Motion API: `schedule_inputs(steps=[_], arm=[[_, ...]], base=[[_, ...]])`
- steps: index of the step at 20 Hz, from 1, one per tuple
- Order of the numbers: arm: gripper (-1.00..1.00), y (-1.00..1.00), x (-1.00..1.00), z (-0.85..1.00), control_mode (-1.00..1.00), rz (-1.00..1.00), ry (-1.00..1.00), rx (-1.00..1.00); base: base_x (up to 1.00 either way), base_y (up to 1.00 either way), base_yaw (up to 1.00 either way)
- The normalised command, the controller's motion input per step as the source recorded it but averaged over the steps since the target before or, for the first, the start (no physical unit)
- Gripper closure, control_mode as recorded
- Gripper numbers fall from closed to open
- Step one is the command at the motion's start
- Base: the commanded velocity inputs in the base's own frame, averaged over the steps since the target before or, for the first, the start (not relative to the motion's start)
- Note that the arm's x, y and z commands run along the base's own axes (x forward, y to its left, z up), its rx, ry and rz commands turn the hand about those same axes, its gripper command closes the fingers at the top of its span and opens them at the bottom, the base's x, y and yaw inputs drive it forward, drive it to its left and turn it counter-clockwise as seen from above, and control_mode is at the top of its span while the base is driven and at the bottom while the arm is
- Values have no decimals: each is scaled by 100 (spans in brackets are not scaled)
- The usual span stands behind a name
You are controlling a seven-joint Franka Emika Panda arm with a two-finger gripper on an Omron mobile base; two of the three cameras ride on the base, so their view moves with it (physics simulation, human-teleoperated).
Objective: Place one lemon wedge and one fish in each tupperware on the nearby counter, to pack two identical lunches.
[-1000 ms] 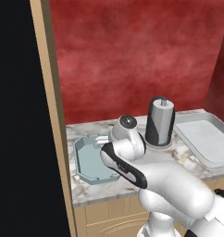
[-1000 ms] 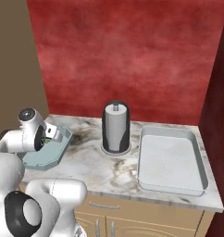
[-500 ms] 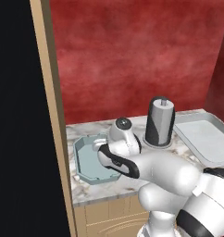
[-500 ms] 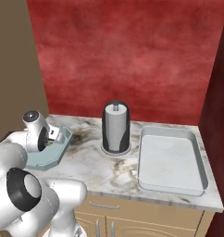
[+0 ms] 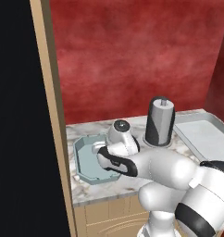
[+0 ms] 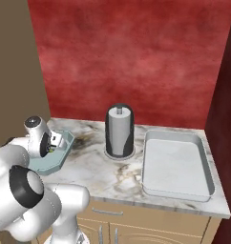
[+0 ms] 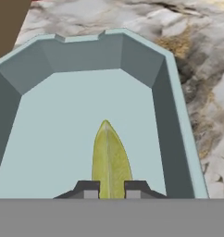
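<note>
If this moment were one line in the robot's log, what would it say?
gripper: shut on lemon wedge | place: over pale blue tupperware | white-grey tupperware: empty

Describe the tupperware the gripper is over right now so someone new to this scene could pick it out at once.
On the marbled counter against the red wall, look left of the dark paper-towel holder, at the end by the tall wooden panel. The pale blue tupperware there is octagonal with angled corners, unlike the white-grey rectangular tray at the right.

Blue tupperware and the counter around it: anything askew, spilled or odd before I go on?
Nothing stands out. The hand holds a lemon wedge over the blue tupperware, which sits flat on the counter. The paper-towel holder stands upright; the white tupperware lies level.
</note>
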Motion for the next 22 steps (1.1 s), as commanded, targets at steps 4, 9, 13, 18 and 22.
schedule_inputs(steps=[4,9,13,18,22], arm=[[100,0,7,-18,-100,0,0,-1],[100,1,15,-25,-100,0,0,-1],[100,3,16,-9,-100,0,0,0],[-100,14,4,0,-100,0,1,0],[-100,12,2,0,-100,0,1,0]], base=[[0,0,0],[0,0,0],[0,0,0],[0,0,0],[0,0,0]])
